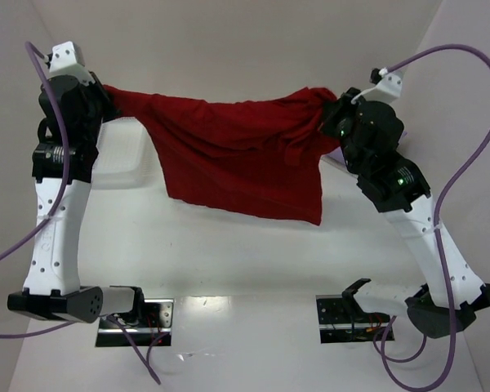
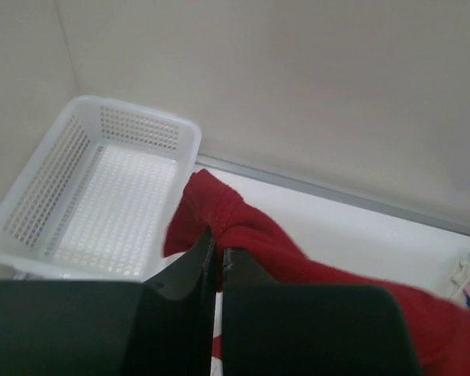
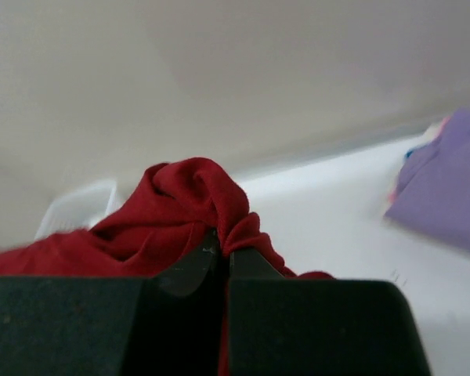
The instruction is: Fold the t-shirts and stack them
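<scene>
Top external view: we find the dark red t-shirt (image 1: 245, 159) strung in the air between the two arms. Its top edge sags in the middle and its lower hem hangs close over the desk (image 1: 229, 269); we cannot tell whether the hem touches.
Left gripper (image 2: 217, 241): jaws pressed together on a bunched corner of the red cloth. The white mesh basket (image 2: 141, 116) sits just beyond it, to the left in the wrist view.
Right gripper (image 3: 223, 244): jaws likewise clamped on a wad of the red cloth at the opposite end. More fabric is gathered here than on the left.
Other shirts: a lavender t-shirt (image 3: 446, 184) lies folded on the desk to the right, well apart from the hanging one. Pink and blue edges show beside it.
Step in hand: we judge it to be spreading the shirt before laying it flat for the first fold.
Condition of spread: uneven. The right side hangs in creases, and the left is drawn to a narrow neck.
Recommended handling: part the arms until the top edge runs taut and keep both ends level. Lower so the hem meets the desk first, then draw back to lay the cloth smooth.
Risk: the left end may drape into the basket, and either small pinch may slip under tension.
</scene>
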Robot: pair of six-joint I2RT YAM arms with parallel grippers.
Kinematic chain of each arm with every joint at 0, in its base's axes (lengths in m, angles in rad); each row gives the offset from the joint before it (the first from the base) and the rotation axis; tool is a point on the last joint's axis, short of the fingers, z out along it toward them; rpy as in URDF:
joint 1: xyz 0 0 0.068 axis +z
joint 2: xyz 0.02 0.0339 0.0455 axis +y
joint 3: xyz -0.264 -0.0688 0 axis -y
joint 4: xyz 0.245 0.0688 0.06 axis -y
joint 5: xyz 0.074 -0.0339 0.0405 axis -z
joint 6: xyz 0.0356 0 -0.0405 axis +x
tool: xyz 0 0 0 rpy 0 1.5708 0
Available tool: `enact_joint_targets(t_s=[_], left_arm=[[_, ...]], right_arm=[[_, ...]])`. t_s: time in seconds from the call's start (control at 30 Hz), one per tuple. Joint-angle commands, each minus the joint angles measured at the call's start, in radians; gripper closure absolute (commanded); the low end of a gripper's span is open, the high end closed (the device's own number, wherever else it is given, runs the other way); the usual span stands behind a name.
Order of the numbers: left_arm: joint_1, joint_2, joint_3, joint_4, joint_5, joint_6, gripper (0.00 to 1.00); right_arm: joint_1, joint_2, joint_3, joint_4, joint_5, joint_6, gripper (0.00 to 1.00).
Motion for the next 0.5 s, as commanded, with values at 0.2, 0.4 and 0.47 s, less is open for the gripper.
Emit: enact_joint_targets(t_s=[0.2,0.4,0.47], left_arm=[[-0.046,0.456,0.556,-0.086,0.26,0.039,1.0],[-0.262,0.936,1.24,-0.361,0.381,0.152,1.0],[-0.314,0.954,1.196,-0.344,0.404,0.197,1.0]], right_arm=[[-0.006,-0.338,-0.454,-0.04,-0.87,0.396,1.0],[0.003,-0.263,-0.394,-0.306,-0.9,0.227,1.0],[0.003,-0.227,-0.368,-0.382,-0.809,0.167,0.84]])
